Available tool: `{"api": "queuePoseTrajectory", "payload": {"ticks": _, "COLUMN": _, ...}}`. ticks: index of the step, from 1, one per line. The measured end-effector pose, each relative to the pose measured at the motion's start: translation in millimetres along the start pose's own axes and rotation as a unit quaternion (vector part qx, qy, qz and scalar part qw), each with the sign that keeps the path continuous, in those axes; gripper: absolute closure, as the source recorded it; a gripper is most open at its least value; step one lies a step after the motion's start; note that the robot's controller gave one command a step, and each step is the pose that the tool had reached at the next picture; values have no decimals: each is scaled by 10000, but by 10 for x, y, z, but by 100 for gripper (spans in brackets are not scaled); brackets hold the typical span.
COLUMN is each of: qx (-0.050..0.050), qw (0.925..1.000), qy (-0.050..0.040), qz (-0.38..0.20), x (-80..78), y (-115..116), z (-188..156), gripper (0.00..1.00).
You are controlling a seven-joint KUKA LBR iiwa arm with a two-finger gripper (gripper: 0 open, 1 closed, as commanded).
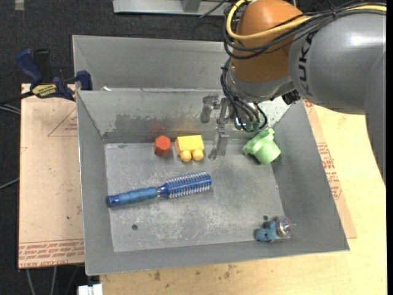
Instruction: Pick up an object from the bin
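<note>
Yellow toy block [189, 144] with 2 round knobs lies by the back wall of the bin [202, 223], just left in the camera view of the gripper [215, 151], whose spread or closure cannot be told, while a green piece [263, 147] sits near on the other side.

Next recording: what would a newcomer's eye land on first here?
The grey arm with its orange cover comes in from the upper right, its gripper hanging at the back of the bin between a yellow toy block and a green plastic piece. A blue hairbrush lies slantwise across the middle, and a small red block sits just left of the yellow one.
</note>
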State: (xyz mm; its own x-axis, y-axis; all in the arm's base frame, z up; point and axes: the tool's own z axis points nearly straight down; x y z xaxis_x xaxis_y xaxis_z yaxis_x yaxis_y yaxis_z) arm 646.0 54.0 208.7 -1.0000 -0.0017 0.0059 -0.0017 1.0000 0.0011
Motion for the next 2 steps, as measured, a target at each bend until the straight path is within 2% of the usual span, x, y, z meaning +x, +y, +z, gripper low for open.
{"api": "queuePoseTrajectory", "payload": {"ticks": 1, "qx": 2, "qw": 9908, "qy": -26, "qz": -1354, "x": 155, "y": 566, "z": 1115, "gripper": 0}}
{"api": "queuePoseTrajectory", "payload": {"ticks": 2, "qx": 26, "qw": 9867, "qy": -4, "qz": -1627, "x": 680, "y": 790, "z": 1371, "gripper": 0}}
